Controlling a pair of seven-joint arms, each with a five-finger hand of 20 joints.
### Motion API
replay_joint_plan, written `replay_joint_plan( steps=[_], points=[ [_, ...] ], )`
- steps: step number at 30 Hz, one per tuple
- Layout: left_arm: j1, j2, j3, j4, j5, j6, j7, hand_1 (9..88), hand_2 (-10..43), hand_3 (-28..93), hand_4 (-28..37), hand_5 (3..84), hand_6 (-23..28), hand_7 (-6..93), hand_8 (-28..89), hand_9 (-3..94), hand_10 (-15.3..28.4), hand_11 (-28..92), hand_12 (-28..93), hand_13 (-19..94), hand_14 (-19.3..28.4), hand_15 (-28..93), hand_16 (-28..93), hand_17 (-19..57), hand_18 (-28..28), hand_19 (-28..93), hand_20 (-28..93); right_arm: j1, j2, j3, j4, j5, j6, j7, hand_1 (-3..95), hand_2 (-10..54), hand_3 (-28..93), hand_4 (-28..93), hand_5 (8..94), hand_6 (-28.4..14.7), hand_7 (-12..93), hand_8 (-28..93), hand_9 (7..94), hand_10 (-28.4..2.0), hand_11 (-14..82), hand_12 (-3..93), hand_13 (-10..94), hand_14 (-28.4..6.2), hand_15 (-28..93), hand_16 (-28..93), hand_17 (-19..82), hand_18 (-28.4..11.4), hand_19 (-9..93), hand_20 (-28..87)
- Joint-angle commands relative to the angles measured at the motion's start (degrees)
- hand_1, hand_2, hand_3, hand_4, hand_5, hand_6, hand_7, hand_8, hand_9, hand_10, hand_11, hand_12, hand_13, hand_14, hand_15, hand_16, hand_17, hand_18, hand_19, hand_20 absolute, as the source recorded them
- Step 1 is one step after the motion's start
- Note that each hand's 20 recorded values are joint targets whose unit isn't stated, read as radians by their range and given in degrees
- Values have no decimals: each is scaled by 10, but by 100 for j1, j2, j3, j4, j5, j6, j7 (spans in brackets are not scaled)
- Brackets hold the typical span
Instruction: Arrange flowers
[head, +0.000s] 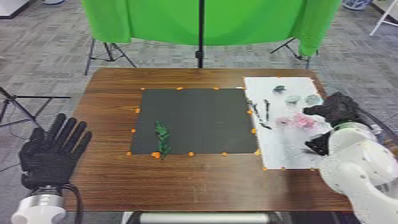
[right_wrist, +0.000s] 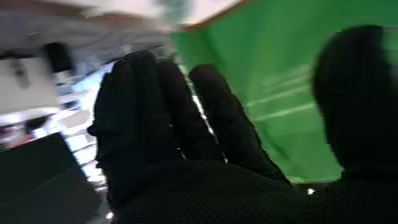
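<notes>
Black mat (head: 197, 117) bears leafy sprig (head: 163, 138) (presumably starting the arrangement); right robot hand (head: 338, 109), spread, hangs near pink flowers (head: 303, 120).

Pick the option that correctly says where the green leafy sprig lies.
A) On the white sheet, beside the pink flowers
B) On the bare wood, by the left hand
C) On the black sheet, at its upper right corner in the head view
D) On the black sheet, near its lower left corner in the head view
D: the green leafy sprig lies on the black sheet, near the lower left corner.
</notes>
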Motion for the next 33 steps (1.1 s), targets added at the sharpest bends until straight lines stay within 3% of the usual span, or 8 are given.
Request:
replay_joint_plan(
  steps=[1,3,5,13,19,22,24,33],
  points=[
    [95,-35,2,-26,-159,91,50,266,124,776,-281,456,74,85,-77,392,132,147,114,307,138,292,-28,-34,122,229,146,-1437,225,1234,-10,771,-615,100,396,-95,747,-280,497,-120,108,-101,430,-240,187,165,326,-233,565,105,199,-274,786,349],
    [95,-28,-3,-30,-343,98,76,265,124,777,-281,456,75,85,-77,393,132,148,114,308,138,293,-29,-34,122,230,146,-1555,190,1273,-12,638,-838,55,408,-95,731,-282,501,-117,109,-104,435,-236,185,164,335,-226,558,107,199,-272,786,345],
    [111,-33,0,-35,-420,72,91,265,124,777,-281,457,75,86,-77,395,132,150,114,309,138,295,-28,-34,122,229,145,-1641,137,1245,-17,479,-924,25,429,-95,696,-282,504,-115,111,-105,438,-233,184,164,337,-225,555,111,198,-271,788,342],
    [136,-41,29,-43,-415,70,77,267,125,777,-282,459,76,88,-77,397,133,154,114,310,138,301,-31,-32,121,228,146,-1512,18,901,114,326,-1018,84,512,-95,558,-283,518,-108,120,-110,459,-223,191,170,363,-209,554,124,207,-264,801,345],
    [203,-79,31,-63,-451,94,61,267,126,776,-282,460,76,88,-78,397,133,155,113,311,139,304,-32,-33,122,230,147,-1487,-10,594,200,-221,-154,266,507,-95,663,-282,644,-65,198,-125,587,-195,268,197,469,-187,610,159,249,-250,836,361],
    [239,-81,11,-79,-426,116,66,267,126,776,-282,460,76,89,-78,398,133,156,113,311,140,305,-33,-33,122,231,147,-1536,5,585,7,-350,83,263,546,-85,649,-283,715,-48,365,63,706,-171,337,324,559,-176,693,219,297,-244,877,366],
    [264,-87,-9,-90,-438,122,71,267,126,776,-282,460,76,90,-78,398,133,156,112,311,139,306,-34,-33,122,231,147,-1543,8,608,-180,-301,108,255,543,-70,657,-283,729,-36,415,115,730,-165,392,365,591,-177,732,246,322,-248,899,379],
    [405,-114,-25,-152,-448,163,113,267,127,776,-282,461,76,90,-79,398,133,156,112,311,139,306,-35,-33,122,233,146,-783,-68,-59,-697,-269,564,-26,500,-75,723,-213,719,-24,474,171,742,-157,438,423,630,-177,762,284,357,-256,931,404]
  ],
)
